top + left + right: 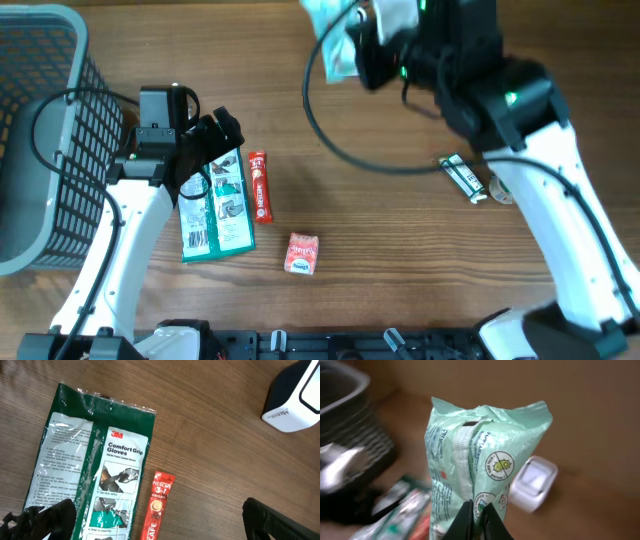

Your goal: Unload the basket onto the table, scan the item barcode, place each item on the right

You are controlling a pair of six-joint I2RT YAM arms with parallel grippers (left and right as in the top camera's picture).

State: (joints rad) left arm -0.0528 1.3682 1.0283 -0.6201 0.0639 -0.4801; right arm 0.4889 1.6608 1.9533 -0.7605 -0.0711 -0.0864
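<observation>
Sam: Black fingers of the right gripper (476, 510) are the closest thing. What are they doing?
Ann: They are pinched tight on one end of a mint-green bag (480, 445). The bag stands up in the air. Its seam and small print face the wrist camera.
Sam: Where is that bag from the glove pack (215, 205)?
Ann: Far off to the right of the glove pack and further back, up above the table (400, 270).
Sam: And the left gripper (208, 155)?
Ann: It hangs over the glove pack. Its fingers are spread wide and hold nothing.
Sam: What lies by the glove pack?
Ann: A red coffee stick (159, 505) lies just beside it on the right, side by side with it. A small red packet (302, 253) is near the glove pack's right bottom corner, on the robot's side. A small dark box (463, 177) lies well away to the right.
Sam: What is further back?
Ann: A white scanner (292, 395) sits past the glove pack, to the right and behind. A grey basket (50, 120) stands to the left of the glove pack.
</observation>
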